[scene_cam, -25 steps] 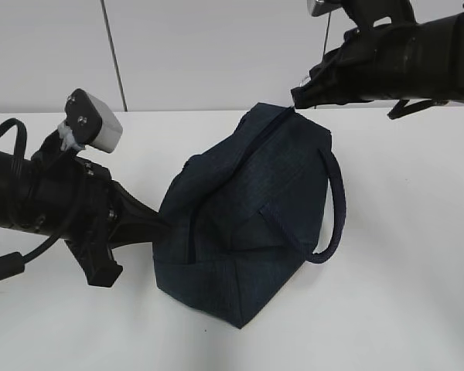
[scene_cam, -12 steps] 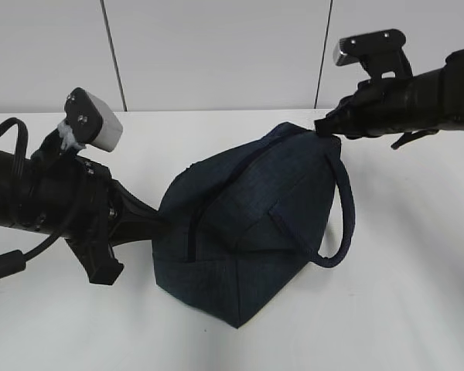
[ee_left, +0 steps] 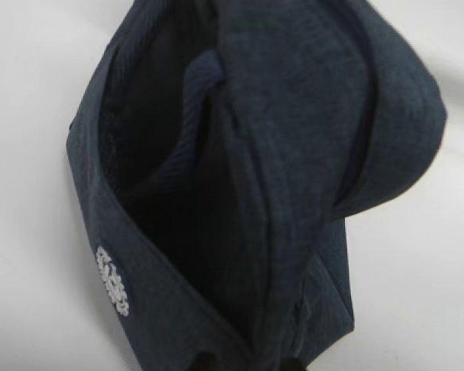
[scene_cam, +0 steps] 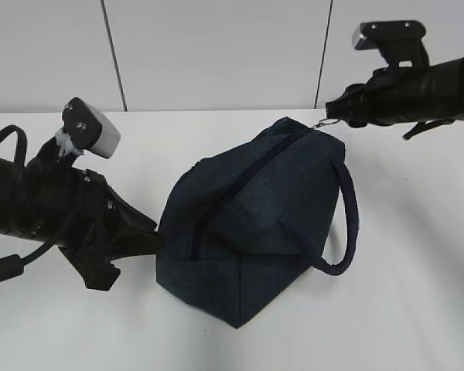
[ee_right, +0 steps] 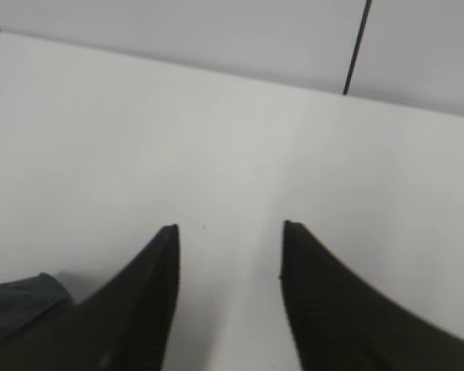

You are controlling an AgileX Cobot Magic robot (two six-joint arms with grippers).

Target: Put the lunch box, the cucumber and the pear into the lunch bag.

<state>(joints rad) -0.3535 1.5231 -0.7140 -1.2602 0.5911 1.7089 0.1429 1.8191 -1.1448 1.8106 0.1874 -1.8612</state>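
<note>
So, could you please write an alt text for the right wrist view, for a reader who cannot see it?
Two dark fingers of the right gripper stand apart with nothing between them, above a bare white table. A corner of the dark navy lunch bag shows at the lower left, beside the gripper and not held.

dark navy lunch bag, white table

The exterior camera looks down at a slant across the table at the lunch bag, which the left wrist camera crowds close, while the right wrist camera faces the wall.
</note>
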